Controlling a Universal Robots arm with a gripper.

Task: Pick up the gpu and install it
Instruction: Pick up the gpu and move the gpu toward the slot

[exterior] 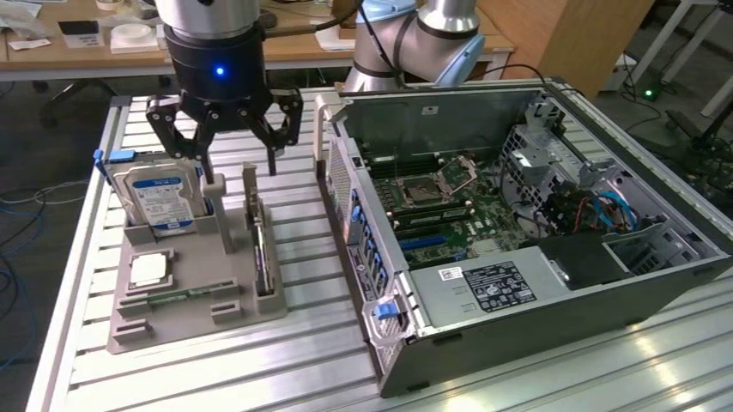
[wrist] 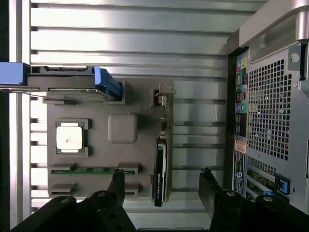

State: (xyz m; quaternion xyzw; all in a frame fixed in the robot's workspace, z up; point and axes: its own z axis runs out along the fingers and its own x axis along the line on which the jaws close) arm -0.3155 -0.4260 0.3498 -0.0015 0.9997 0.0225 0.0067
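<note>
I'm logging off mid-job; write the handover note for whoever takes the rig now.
Gripper: open, empty, hovering above the grey holder, touching nothing.
Gpu: standing on edge in the holder's slot on the side nearest the open computer case.
Done: nothing yet; the gpu has not been lifted.
Left: gpu not yet grasped and not yet installed in the case.

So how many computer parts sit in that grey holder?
4: a hard drive standing at one end, a square silver chip lying flat, a green memory stick in a slot, and a thin dark card on edge nearest the computer case. Others could be hidden.
</note>
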